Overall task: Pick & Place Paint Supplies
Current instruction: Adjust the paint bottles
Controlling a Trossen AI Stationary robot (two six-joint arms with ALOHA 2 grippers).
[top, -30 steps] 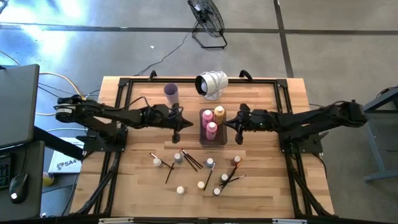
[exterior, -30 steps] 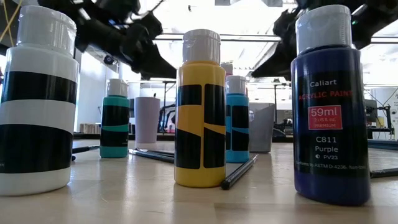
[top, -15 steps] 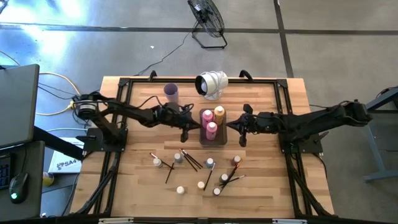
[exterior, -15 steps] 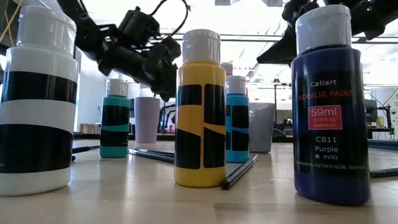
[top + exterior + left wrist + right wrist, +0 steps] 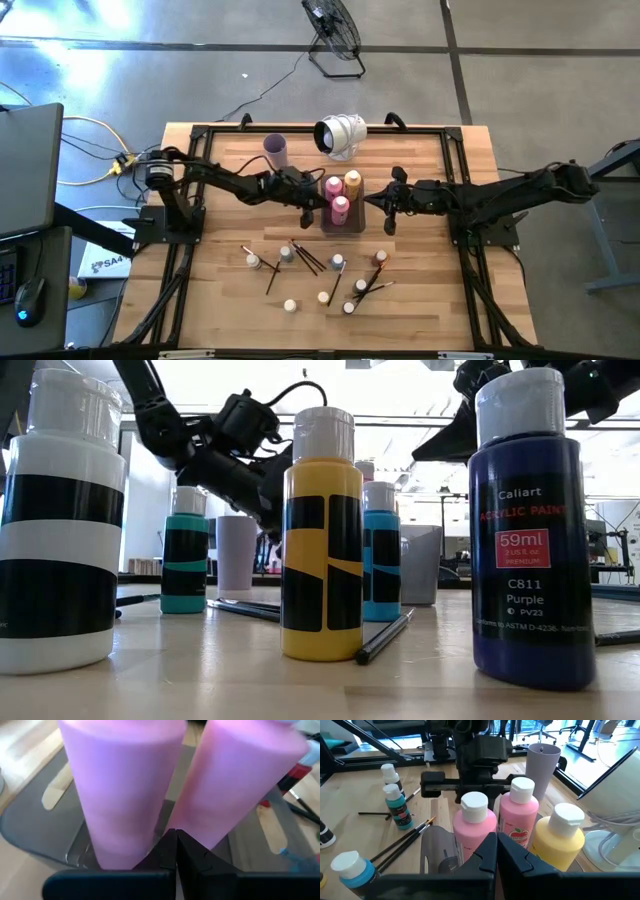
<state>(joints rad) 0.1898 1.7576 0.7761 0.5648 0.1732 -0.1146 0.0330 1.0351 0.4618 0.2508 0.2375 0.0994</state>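
Here, two pink bottles [image 5: 336, 197] and a yellow bottle [image 5: 352, 182] are seen standing upright together in the clear grey tray [image 5: 342, 226] near the middle of the tabletop [image 5: 430, 290]. The left claw [image 5: 308, 203] is held just beside the tray's left edge, its fingers pressed together on nothing, with the pink bottles right in front of it. The right claw [image 5: 386, 213] is placed on the tray's other side, likewise pressed together and empty. Small white-capped bottles [image 5: 290, 305] and thin paintbrushes [image 5: 305, 257] are scattered on the tabletop's near part. A lilac cup [image 5: 275, 149] is set behind the tray.
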